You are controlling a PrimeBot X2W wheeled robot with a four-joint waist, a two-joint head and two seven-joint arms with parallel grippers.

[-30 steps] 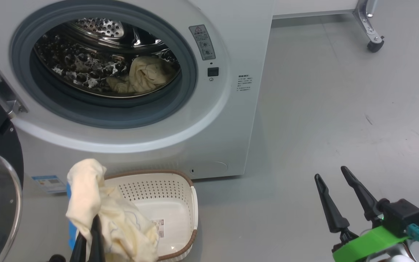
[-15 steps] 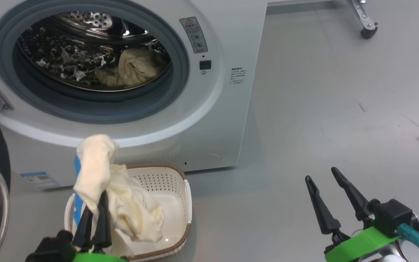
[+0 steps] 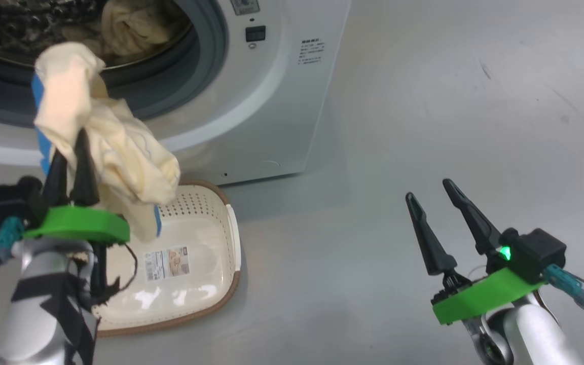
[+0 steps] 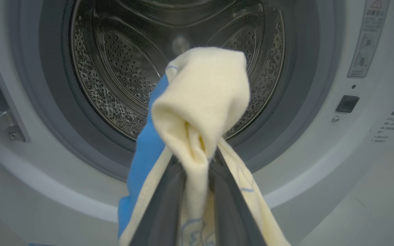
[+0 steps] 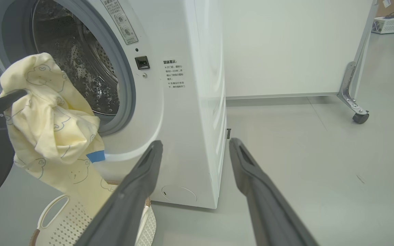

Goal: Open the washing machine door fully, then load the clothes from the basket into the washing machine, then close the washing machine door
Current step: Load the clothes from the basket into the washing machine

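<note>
While left gripper (image 3: 71,144) pinches clothes (image 3: 119,147) over basket (image 3: 231,238), right gripper (image 3: 428,188) gapes; a garment (image 3: 135,25) lies in the drum (image 4: 121,68).

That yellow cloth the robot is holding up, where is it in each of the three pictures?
Head view: the yellow cloth is upper left, pinched in the left tool.
Left wrist view: centre, in front of the drum.
Right wrist view: left side.
Shared landmark: the small black square on the washing machine front.

Head camera looks down; both wrist cameras face the washing machine (image 5: 190,102).
</note>
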